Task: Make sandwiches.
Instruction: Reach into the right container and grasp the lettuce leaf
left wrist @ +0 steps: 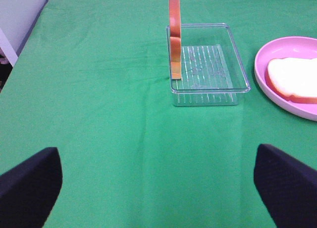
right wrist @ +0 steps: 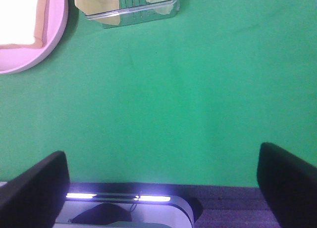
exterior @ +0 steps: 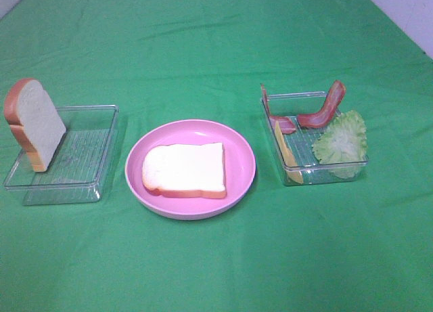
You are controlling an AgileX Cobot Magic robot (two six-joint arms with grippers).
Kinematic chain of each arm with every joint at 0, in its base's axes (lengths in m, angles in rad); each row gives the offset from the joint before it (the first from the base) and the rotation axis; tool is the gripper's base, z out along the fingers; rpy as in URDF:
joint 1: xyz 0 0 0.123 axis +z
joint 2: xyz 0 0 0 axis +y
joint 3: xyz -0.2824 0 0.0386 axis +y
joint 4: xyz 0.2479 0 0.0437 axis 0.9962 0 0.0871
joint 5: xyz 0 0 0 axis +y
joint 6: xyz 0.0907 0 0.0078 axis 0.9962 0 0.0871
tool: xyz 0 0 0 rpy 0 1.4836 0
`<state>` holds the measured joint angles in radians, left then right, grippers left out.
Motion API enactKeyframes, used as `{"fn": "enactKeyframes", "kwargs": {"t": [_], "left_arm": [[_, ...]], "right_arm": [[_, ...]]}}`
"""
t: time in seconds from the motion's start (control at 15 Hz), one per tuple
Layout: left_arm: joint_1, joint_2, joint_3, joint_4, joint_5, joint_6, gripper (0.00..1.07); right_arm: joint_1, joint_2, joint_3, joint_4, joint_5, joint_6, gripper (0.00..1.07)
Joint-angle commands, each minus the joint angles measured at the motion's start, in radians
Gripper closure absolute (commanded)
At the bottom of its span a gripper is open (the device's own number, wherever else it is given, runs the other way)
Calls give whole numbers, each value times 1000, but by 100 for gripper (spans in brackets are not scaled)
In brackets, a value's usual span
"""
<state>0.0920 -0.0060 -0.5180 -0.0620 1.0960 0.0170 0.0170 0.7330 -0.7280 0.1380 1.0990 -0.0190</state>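
Left fingers and right fingers stand wide and empty above the surface. Step in hand: base laid. One bread slice lies flat on the pink plate. The next move likely calls for a filling from the right tray: cheese, lettuce or bacon. The second slice stands upright in the left tray.

White bread slice on pink round plate, left of plate clear plastic tray holding upright bread slice, right of plate second tray holding red-brown bacon strips, yellow cheese square, green lettuce leaf
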Motion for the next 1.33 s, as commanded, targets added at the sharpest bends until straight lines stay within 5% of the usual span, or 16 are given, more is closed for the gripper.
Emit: {"fn": "enactKeyframes", "kwargs": {"t": [0.07,0.13,0.27,0.6,1.13,1.33], "left_arm": [[-5,-14,3,-2,-18,-8,7],[-5,-14,3,-2,-18,-8,7],[-5,-14,3,-2,-18,-8,7],[-5,-14,3,-2,-18,-8,7],[-5,-14,3,1,-18,-8,7],[-5,-14,3,2,-18,-8,7]], "right_arm": [[-3,301,-177,15,-24,-57,9],[-3,544,-335,15,-26,-57,9],[-3,746,-492,13,-32,-57,9],[-3,1082,-723,14,-33,-64,9],[11,1313,-776,76,-150,-120,10],[11,1346,-776,77,-153,-120,21]]}}
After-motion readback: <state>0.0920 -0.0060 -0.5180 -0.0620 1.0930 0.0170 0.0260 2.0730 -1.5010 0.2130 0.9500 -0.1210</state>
